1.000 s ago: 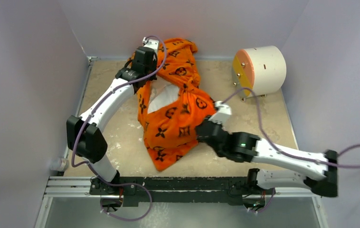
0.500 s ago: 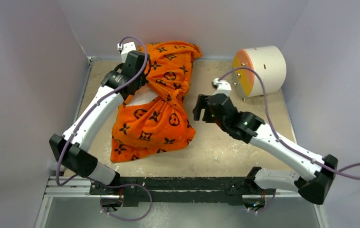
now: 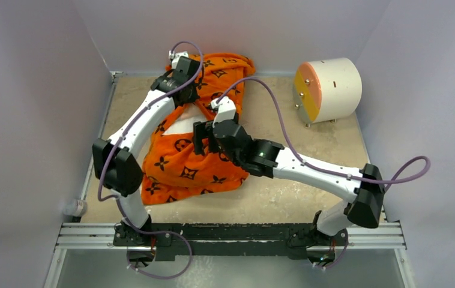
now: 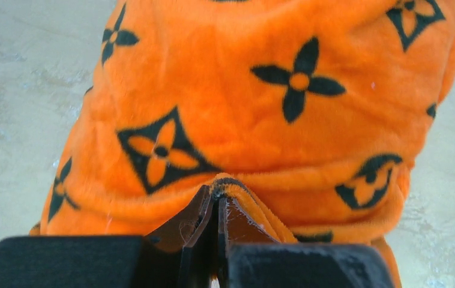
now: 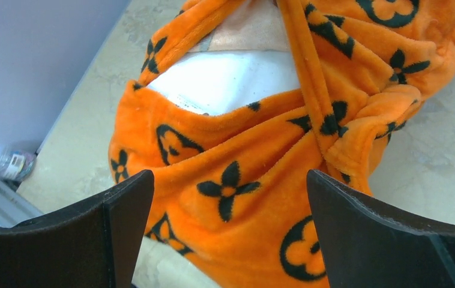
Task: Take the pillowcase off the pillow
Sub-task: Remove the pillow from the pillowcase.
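The orange pillowcase with black motifs lies bunched and twisted on the left half of the table, stretching to the back wall. A patch of the white pillow shows through its opening. My left gripper is at the back end of the bundle, shut on a fold of pillowcase hem. My right gripper hovers open just above the bundle's middle. In the right wrist view its jaws stand wide apart over orange pillowcase fabric, with the pillow beyond them.
A white cylinder with an orange face stands at the back right. A small clear bottle lies off the table's left front corner. Grey walls close in left, back and right. A metal rail runs along the front.
My right gripper opened, let go of the pillowcase and swung left to hover over the bundle's middle. The bundle dropped and shifted left. My left gripper stayed shut on the fabric near the back.
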You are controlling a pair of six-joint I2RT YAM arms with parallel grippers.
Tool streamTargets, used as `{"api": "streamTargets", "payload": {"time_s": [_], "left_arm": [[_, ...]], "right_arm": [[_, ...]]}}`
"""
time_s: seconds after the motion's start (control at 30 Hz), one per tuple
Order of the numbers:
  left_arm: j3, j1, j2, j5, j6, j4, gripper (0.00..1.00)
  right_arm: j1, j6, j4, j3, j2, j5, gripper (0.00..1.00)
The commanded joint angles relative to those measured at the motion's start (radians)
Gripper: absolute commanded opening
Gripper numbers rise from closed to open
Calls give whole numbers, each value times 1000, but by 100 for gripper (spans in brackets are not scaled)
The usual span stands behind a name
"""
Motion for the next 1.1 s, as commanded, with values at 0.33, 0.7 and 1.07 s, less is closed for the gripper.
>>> {"api": "streamTargets", "payload": {"time_s": [0.33,0.7,1.07], "left_arm": [[286,141,261,337,105,2,0],[296,199,294,372,109,7,0],[176,306,214,244,-20,87,0]], "right_arm": [[43,-90,232,239,318,127,98],[43,31,18,311,452,195,69],[41,186,-140,-56,45,247,0]]}}
